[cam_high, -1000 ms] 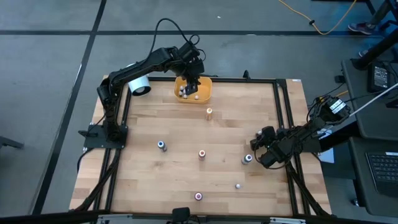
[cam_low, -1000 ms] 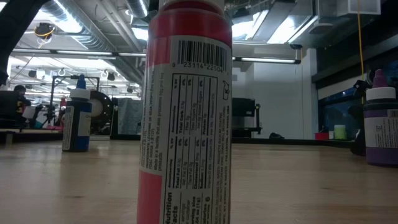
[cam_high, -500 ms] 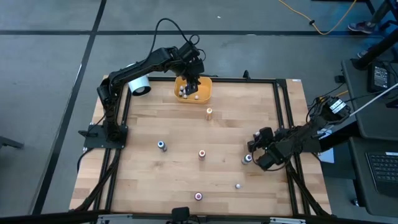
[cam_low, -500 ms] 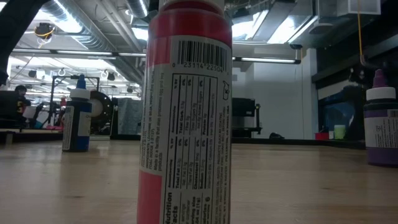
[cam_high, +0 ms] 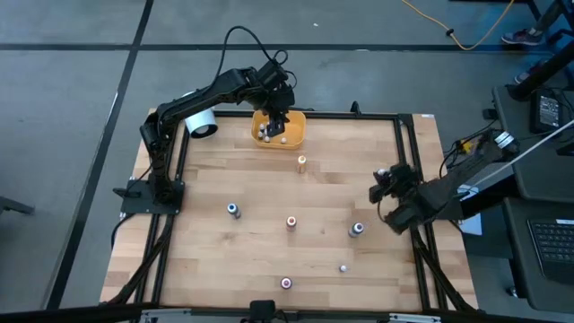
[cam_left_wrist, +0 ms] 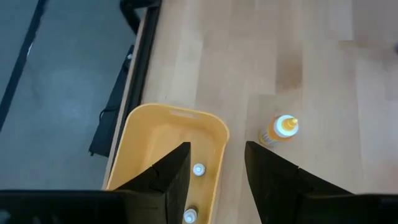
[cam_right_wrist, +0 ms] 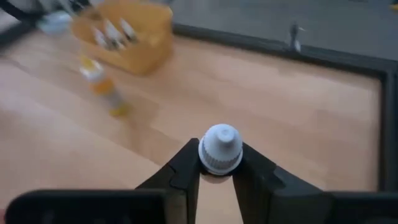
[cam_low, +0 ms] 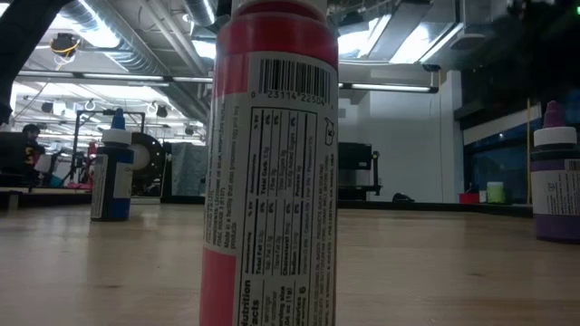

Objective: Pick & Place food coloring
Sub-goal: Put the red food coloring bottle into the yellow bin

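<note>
Wood table (cam_high: 323,193): right gripper (cam_right_wrist: 219,169) pinches a white-capped bottle (cam_right_wrist: 220,148); carry it level to the bin (cam_high: 291,127), where left gripper (cam_left_wrist: 216,167) hovers spread.

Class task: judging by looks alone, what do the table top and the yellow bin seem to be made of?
Table top: looks like pale wood with a smooth finish; plank seams and grain streaks show. Yellow bin: probably moulded plastic, matte to slightly glossy; one uniform colour, thin walls, rounded corners.

My wooden table (cam_high: 269,188) carries a yellow-orange bin (cam_high: 294,133) at its far edge, with a white cylinder (cam_high: 201,123) near that bin, just inside the table's far-left corner.
</note>
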Available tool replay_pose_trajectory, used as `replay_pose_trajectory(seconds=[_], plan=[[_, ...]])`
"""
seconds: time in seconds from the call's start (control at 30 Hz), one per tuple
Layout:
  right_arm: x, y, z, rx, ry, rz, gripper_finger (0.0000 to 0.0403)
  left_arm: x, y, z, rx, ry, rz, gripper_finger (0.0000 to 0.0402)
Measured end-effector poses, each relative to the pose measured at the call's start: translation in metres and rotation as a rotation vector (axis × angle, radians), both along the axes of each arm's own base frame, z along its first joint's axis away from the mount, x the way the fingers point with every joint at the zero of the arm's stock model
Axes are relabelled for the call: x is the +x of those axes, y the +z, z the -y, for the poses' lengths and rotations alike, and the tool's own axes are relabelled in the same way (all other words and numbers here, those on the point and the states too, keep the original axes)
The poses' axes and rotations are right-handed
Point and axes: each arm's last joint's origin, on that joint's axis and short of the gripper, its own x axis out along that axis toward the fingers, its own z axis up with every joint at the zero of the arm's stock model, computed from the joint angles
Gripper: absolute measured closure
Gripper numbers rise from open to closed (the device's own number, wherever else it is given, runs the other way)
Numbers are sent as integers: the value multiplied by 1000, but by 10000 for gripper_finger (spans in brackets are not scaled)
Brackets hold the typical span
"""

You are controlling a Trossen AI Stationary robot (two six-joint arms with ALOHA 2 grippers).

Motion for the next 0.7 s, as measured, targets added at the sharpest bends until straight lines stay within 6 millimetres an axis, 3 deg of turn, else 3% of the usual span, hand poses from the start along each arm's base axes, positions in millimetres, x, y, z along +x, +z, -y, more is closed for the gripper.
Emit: replay_pose_trajectory(seconds=[0.2,0.37,0.7], plan=[[-8,38,16,-21,163,51,321,1,1,4,-33,-156,47,254],[-4,60,28,-41,350,36,321,5,1,11,-15,-244,58,254],[28,69,63,5,525,8,322,14,37,31,115,-368,155,254]])
